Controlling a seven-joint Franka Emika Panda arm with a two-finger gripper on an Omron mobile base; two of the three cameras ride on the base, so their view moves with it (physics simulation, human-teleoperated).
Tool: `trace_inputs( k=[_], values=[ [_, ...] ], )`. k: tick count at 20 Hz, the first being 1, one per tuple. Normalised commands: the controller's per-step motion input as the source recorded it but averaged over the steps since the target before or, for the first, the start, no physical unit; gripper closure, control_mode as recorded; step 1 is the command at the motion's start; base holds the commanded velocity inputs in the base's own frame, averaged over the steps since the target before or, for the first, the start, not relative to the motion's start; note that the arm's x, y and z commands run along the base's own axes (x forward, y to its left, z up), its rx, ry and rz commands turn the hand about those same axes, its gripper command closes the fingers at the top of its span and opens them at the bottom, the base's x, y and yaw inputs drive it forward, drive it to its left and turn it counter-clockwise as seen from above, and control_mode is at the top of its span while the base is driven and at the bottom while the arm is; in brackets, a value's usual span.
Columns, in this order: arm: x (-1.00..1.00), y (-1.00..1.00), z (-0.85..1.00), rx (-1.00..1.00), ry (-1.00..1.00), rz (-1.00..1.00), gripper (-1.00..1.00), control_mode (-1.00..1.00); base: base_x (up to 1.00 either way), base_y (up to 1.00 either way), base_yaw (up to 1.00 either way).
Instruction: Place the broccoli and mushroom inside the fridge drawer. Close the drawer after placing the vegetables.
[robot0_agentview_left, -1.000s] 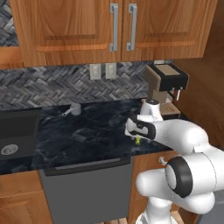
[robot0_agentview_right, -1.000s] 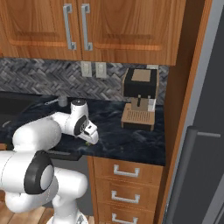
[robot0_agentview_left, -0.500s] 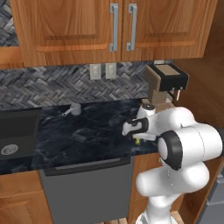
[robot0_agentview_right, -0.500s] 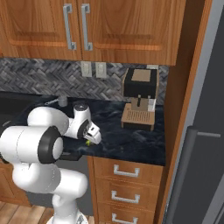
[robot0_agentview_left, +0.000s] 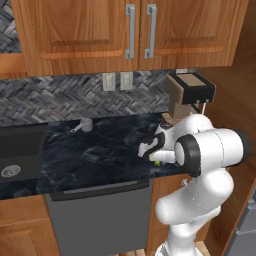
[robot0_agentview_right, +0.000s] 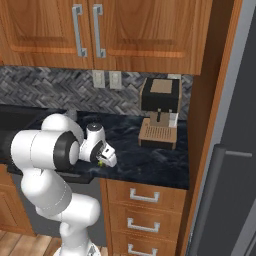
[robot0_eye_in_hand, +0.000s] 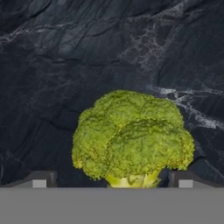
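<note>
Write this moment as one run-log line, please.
phase: reaching | gripper: open, straddling broccoli | broccoli: on counter, not gripped

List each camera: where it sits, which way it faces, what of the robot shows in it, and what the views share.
Left base view: behind the arm to its left, looking forward and down at the dark counter; the white arm rises at lower right, its gripper over the broccoli.
Right base view: behind to its right, facing the same counter and the coffee machine; the arm rises at lower left.
Hand view: on the hand, looking down at the broccoli between the open finger tips.
Shared: broccoli and counter.
</note>
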Motion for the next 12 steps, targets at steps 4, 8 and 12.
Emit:
trace_inputs(
  k=[4,8,12],
  values=[
    [0.13,0.0,-0.34,0.0,0.0,0.0,-1.0,-1.0,0.0,0.0,0.0],
    [0.02,0.0,-0.42,0.0,0.0,0.0,1.0,-1.0,0.0,0.0,0.0],
    [0.0,0.0,-0.45,0.0,-0.01,0.0,1.0,-1.0,0.0,0.0,0.0]
  ],
)
